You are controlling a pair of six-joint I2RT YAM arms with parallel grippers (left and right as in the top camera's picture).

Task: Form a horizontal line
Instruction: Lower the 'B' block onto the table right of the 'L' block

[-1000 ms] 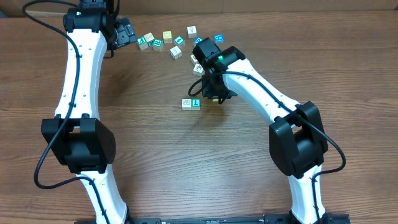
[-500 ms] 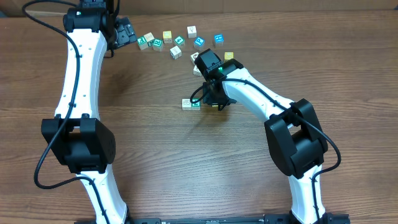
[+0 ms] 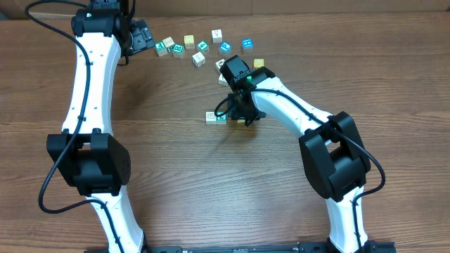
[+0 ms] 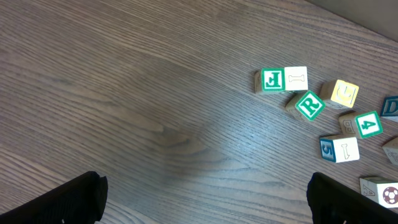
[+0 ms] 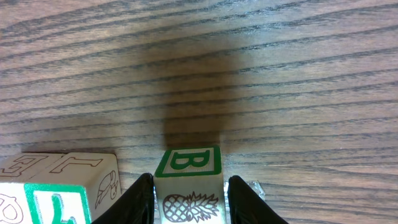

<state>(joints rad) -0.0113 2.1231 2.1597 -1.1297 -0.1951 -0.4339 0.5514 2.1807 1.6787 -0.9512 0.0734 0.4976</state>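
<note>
Two blocks lie side by side in a short row (image 3: 216, 117) at mid-table. My right gripper (image 3: 242, 116) is opening around a green "B" block with a pineapple face (image 5: 188, 180) at the table surface just right of that row. In the right wrist view the row's nearest block, with an animal drawing (image 5: 84, 177), sits a small gap left of the B block, between my fingers (image 5: 188, 202). My left gripper (image 3: 144, 36) is open and empty at the far left; its wrist view shows its fingers (image 4: 208, 205) over bare wood.
Several loose letter blocks lie scattered at the table's back (image 3: 200, 49); they also show in the left wrist view (image 4: 311, 106). A yellow block (image 3: 259, 63) lies behind my right arm.
My right gripper has moved down with the B block, bringing it beside the two-block row. The left arm has not moved.
</note>
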